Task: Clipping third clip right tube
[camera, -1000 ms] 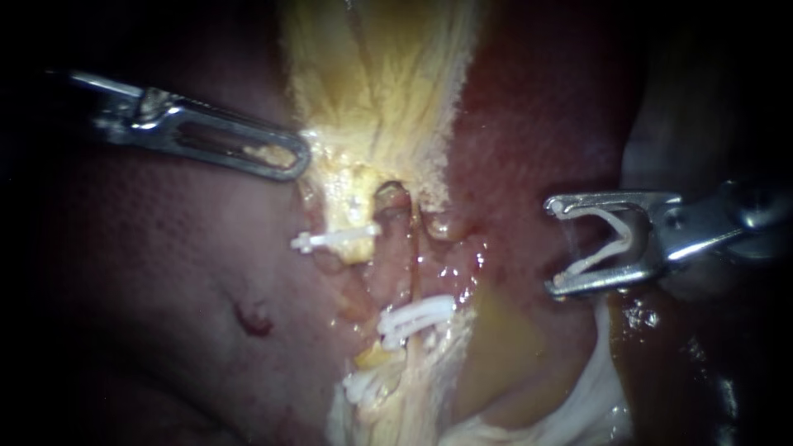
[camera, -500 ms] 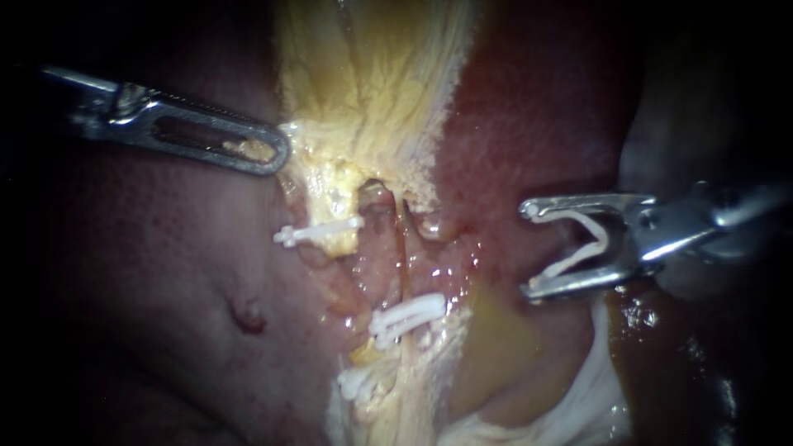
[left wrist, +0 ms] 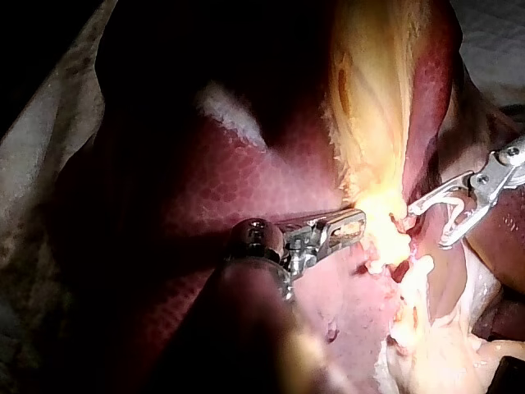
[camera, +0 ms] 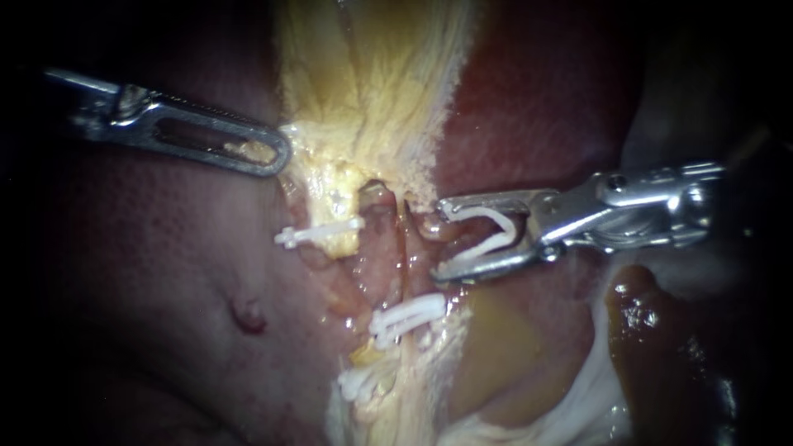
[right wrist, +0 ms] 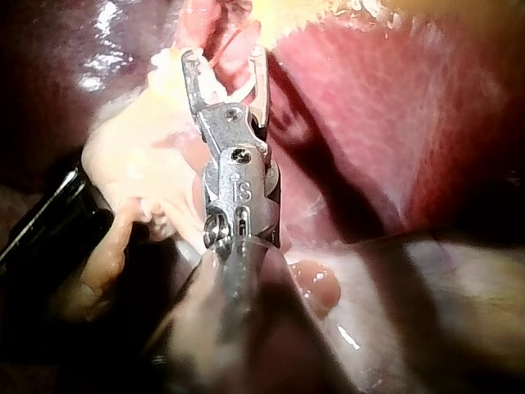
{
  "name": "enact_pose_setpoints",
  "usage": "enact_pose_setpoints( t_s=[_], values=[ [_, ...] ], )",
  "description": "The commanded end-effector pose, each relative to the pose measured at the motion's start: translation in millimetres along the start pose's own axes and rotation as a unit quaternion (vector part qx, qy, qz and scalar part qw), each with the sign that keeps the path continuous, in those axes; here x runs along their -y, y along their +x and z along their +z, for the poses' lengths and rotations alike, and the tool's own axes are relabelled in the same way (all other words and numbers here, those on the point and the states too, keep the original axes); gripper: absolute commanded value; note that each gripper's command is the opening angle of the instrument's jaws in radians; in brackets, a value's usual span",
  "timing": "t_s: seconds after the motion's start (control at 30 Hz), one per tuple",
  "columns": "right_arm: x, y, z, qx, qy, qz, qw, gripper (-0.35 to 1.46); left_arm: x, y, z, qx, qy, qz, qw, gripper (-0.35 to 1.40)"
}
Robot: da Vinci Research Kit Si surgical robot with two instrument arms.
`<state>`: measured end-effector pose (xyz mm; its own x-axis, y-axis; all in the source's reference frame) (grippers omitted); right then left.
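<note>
Your right instrument (camera: pixel 439 239) carries an open white clip (camera: pixel 489 238) seated against both jaws, which stand apart. Clip's long axis runs roughly level, mouth facing view-left, just beside the right tube (camera: pixel 403 252) and crosswise to it.

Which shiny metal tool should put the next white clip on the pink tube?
Right: my right instrument holds a white V-shaped clip in its jaws, close to the pink tube. My left instrument carries none.
</note>
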<state>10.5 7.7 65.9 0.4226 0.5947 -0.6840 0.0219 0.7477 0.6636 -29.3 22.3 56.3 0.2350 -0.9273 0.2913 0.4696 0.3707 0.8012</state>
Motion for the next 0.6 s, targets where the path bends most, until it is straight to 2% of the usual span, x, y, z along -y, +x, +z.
enact_pose_setpoints(
  t_s=[0.03, 0.1, 0.23, 0.37, 0.6],
  values=[
    [-0.4, -0.2, 0.2, -0.001, 0.001, 0.004, 1.0, 0.5, 0.0, 0.0, 0.0, 0.0, 0.0, 0.0, 1.0, -0.35],
    [-1.3, -0.6, 0.6, -0.001, 0.001, 0.009, 1.0, 0.49, 0.0, 0.0, 0.0, 0.0, 0.0, 0.0, 1.0, -0.35],
    [-2.2, -1.2, 1.0, -0.002, 0.0, 0.02, 0.9998, 0.49, 0.0, 0.1, 0.1, 0.0, -0.001, 0.0, 1.0, -0.35],
    [-2.4, -1.0, 1.7, -0.004, -0.001, 0.023, 0.9997, 0.49, 0.1, 0.1, 0.2, 0.001, -0.001, 0.0, 1.0, -0.35],
    [-2.7, -0.6, 3.7, -0.019, 0.001, 0.027, 0.9995, 0.49, 0.1, 0.2, 0.3, 0.001, -0.001, 0.0, 1.0, -0.35]
  ],
)
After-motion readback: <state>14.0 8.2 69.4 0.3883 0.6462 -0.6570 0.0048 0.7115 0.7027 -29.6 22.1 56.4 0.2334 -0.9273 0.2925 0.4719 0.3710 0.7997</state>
